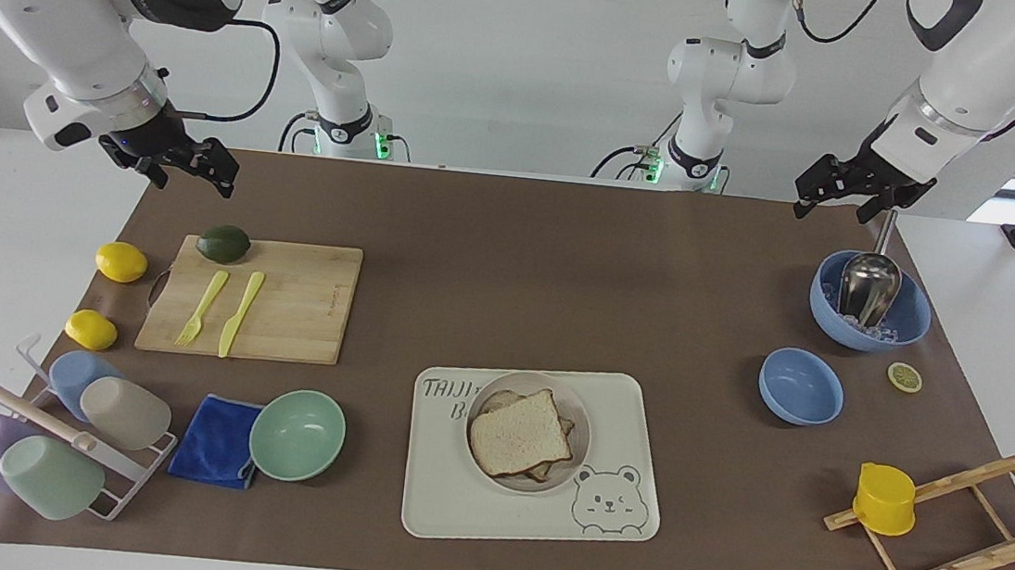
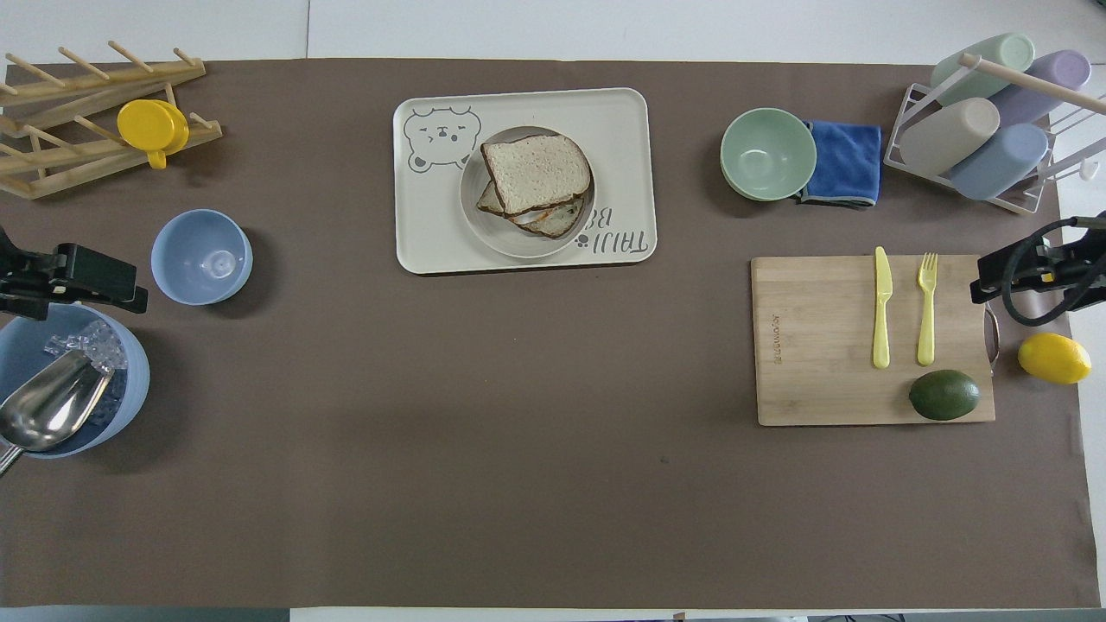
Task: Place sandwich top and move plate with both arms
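Observation:
The sandwich top (image 1: pixel 519 435) (image 2: pixel 536 171), a pale speckled slice, lies on a darker slice in the round off-white plate (image 1: pixel 585 423) (image 2: pixel 471 194). The plate stands on the cream bear tray (image 1: pixel 449 503) (image 2: pixel 622 121). My left gripper (image 1: pixel 828 197) (image 2: pixel 130 289) hangs open and empty, raised over the ice bowl (image 1: pixel 908 328) (image 2: pixel 130 389) at the left arm's end of the table. My right gripper (image 1: pixel 196 181) (image 2: pixel 981 285) waits open and empty, raised over the cutting board's end beside the avocado (image 1: pixel 224 243).
A small blue bowl (image 1: pixel 800 386) and a lemon slice (image 1: pixel 905 376) lie near the ice bowl with its metal scoop (image 1: pixel 871 285). A wooden rack with a yellow cup (image 1: pixel 885 498), a mint bowl (image 1: pixel 297 434), blue cloth, cup rack, lemons and a board with fork and knife (image 1: pixel 282 301) ring the table.

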Controlling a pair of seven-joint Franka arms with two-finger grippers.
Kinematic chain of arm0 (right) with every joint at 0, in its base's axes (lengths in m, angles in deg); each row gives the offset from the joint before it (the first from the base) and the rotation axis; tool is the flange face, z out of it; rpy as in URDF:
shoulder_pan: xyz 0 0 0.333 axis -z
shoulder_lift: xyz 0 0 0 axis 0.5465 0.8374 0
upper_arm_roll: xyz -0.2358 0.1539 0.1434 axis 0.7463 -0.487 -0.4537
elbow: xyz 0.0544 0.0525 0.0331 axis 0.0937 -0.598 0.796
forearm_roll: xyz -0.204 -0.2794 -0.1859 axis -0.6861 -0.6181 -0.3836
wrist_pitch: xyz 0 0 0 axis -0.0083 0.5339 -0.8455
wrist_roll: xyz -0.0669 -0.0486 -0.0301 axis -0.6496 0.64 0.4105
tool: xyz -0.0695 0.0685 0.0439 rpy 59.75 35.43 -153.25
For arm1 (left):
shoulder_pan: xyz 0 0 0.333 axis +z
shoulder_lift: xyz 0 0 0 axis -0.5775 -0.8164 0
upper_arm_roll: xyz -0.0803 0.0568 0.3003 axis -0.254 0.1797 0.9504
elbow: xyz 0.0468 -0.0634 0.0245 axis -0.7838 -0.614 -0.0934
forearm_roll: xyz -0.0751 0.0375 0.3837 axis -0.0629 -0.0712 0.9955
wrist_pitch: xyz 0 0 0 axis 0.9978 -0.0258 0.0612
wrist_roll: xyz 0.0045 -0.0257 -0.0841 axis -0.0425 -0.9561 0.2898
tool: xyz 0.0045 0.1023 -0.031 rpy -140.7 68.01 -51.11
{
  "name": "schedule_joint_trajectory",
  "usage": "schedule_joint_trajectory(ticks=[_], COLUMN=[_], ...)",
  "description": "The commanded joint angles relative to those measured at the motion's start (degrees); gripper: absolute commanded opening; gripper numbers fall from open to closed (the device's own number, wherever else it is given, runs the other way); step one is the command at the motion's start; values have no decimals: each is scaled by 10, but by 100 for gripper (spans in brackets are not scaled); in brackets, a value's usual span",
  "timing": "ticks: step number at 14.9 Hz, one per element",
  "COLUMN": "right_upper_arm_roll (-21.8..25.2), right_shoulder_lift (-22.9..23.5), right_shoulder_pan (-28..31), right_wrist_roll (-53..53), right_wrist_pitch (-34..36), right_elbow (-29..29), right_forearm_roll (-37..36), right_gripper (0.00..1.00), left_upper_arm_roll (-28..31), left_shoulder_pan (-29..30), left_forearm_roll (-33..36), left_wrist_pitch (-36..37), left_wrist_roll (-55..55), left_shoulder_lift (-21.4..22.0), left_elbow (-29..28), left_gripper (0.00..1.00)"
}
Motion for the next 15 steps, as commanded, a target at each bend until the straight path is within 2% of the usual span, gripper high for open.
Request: schedule_joint_trajectory(ticks=[1, 5, 8, 15], right_upper_arm_roll=[-3, -3, -3, -3], right_shoulder_lift=[-12, -12, -12, -12], right_shoulder_pan=[2, 2, 1, 2], right_wrist_roll=[8, 8, 8, 8], right_wrist_pitch=[5, 5, 5, 5], right_elbow=[-11, -11, -11, -11], right_forearm_roll=[2, 2, 2, 2], right_gripper=[100, 100, 100, 100], left_upper_arm_roll=[-48, -37, -31, -31], left_shoulder_pan=[43, 43, 31, 32], left_forearm_roll=[12, 12, 12, 12], left_wrist_pitch=[-61, -76, -53, -50], left_wrist_roll=[-3, 3, 3, -3], left_shoulder_lift=[18, -3, -20, -18], left_elbow=[-65, -53, -2, -9], left_gripper=[100, 100, 100, 100])
